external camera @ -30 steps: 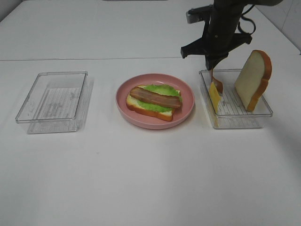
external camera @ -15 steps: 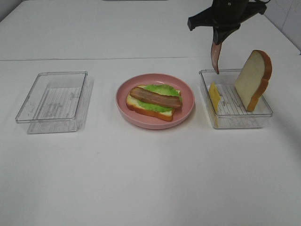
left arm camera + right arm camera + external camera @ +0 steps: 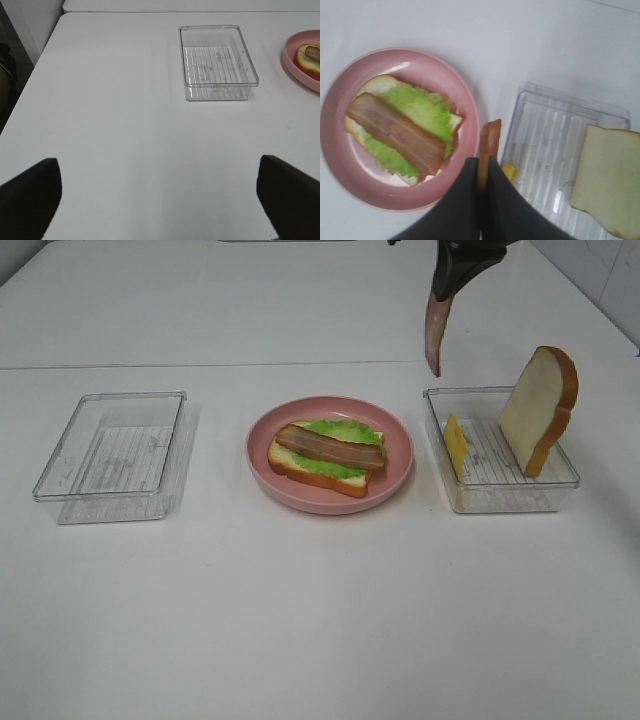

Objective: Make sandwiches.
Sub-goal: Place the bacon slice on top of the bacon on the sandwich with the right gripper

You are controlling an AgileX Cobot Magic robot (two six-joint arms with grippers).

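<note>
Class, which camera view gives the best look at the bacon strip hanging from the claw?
Exterior high: the bacon strip shows at full length, hanging free, seen from the side. The right wrist view sees it end-on and foreshortened, pinched in the right claw. The left wrist view misses it.

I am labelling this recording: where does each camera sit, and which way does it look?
Exterior high: mounted high, looks down on the pink plate with the sandwich, left tray and right tray; only the right pincer shows, holding a bacon strip.
Left wrist: on the left arm, faces the left tray across the table; open left pincer shows.
Right wrist: looks down on plate and right tray; shut pincer shows.
Shared: all three show the plate.
</note>
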